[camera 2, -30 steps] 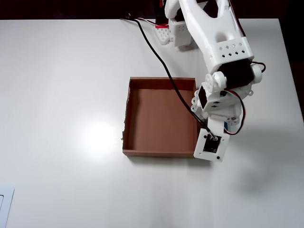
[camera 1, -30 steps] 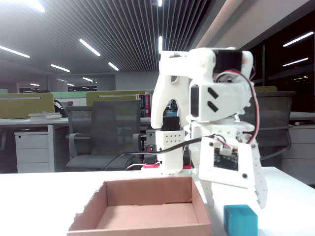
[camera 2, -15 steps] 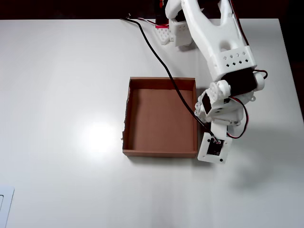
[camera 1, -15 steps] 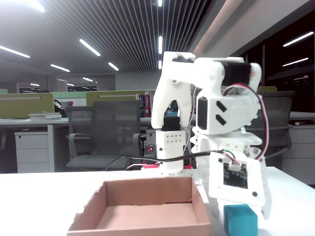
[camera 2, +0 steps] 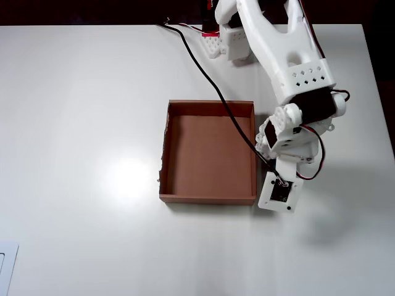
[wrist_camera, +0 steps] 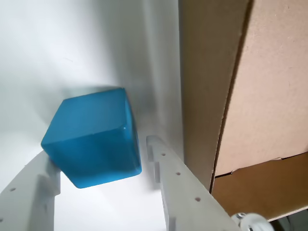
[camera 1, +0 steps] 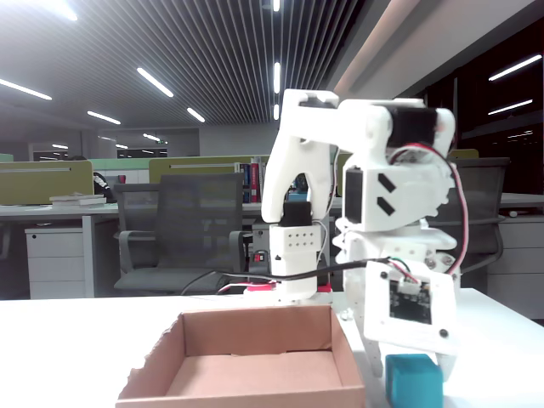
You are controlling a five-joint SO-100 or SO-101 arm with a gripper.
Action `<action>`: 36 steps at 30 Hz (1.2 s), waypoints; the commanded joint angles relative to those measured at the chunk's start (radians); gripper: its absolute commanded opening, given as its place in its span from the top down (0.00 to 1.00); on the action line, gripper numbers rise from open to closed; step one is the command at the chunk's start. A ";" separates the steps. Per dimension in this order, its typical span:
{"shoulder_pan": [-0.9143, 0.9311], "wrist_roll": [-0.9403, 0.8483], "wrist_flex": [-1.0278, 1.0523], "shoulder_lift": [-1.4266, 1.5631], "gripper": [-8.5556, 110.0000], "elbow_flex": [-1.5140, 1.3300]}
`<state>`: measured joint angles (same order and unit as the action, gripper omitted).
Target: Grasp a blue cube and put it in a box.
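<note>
In the wrist view the blue cube [wrist_camera: 91,139] sits on the white table between my gripper's [wrist_camera: 100,151] two white fingers. The jaws stand open around it. The left finger [wrist_camera: 33,187] is at the cube's corner, and a gap shows between the cube and the right finger [wrist_camera: 175,187]. The cardboard box [wrist_camera: 240,96] stands close on the right, its outer wall just beyond the right finger. In the fixed view the cube [camera 1: 414,381] rests on the table right of the box [camera 1: 246,395], under the gripper [camera 1: 408,365]. In the overhead view the wrist hides the cube; the box [camera 2: 208,199] is empty.
The arm's base [camera 2: 228,43] stands at the table's far edge, with a black cable [camera 2: 210,80] running over the box's back corner. The white table [camera 2: 80,123] stretches wide to the left of the box. Office chairs and desks [camera 1: 170,229] stand behind.
</note>
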<state>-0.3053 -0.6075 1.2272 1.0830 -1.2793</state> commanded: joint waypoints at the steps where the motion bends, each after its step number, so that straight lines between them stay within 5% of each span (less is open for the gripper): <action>1: -0.011 0.009 -0.008 0.021 0.76 0.046; 36: -0.014 0.083 0.014 0.209 0.81 0.075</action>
<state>-0.3145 -0.5277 1.2287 1.1934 -1.2533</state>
